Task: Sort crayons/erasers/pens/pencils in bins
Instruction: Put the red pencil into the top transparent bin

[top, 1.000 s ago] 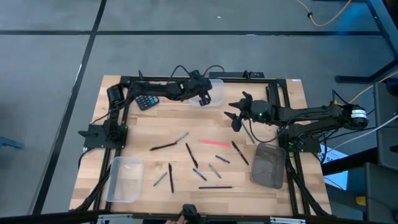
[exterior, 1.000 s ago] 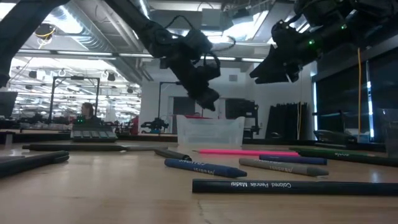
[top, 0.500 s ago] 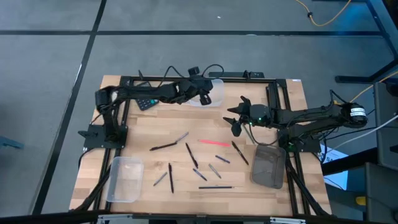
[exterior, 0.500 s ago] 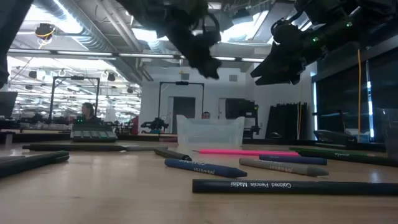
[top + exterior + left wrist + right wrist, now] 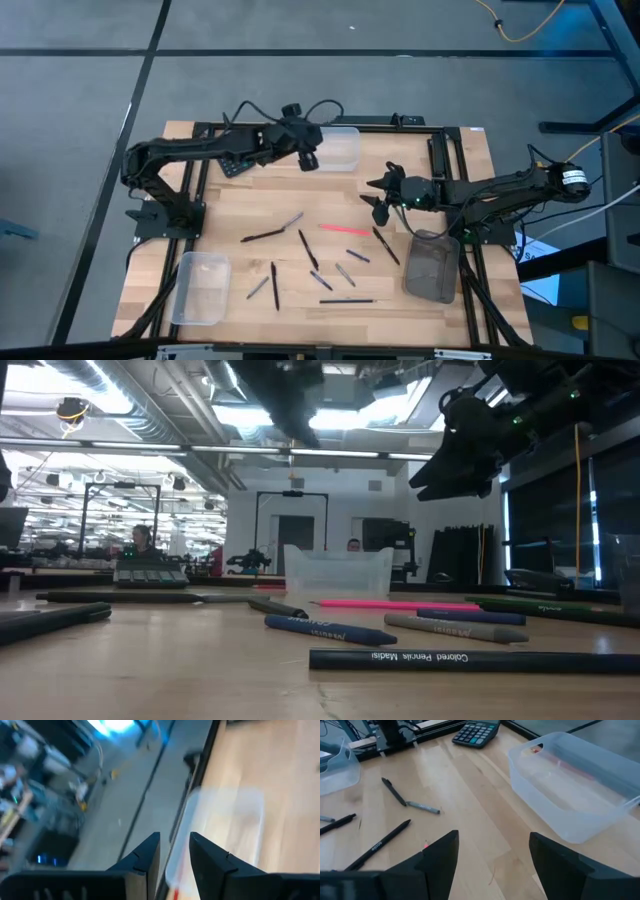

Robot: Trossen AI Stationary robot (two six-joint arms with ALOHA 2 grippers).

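Several crayons, pens and pencils lie flat on the wooden table's middle: a pink one [image 5: 345,230], black ones [image 5: 307,248] and grey-blue ones [image 5: 330,630]. A clear bin [image 5: 338,148] stands at the far edge with nothing inside. A second clear bin [image 5: 200,288] stands near left and a dark grey bin [image 5: 432,265] near right. My left gripper [image 5: 305,152] hangs high, beside the far bin's left end, narrowly open [image 5: 174,851] and holding nothing. To the right of the far bin, my right gripper [image 5: 378,200] hovers partly open [image 5: 492,865] over bare wood.
A black calculator [image 5: 232,165] lies at the far left, partly under my left arm. A black metal frame [image 5: 440,150] runs along the table's far edge and sides. Bare wood lies between the far bin and the scattered sticks.
My left gripper has risen well above the far clear bin and drawn back toward the table's left edge; in the low view it has climbed almost out of the top. My right gripper has swung slightly toward the near edge, still partly open.
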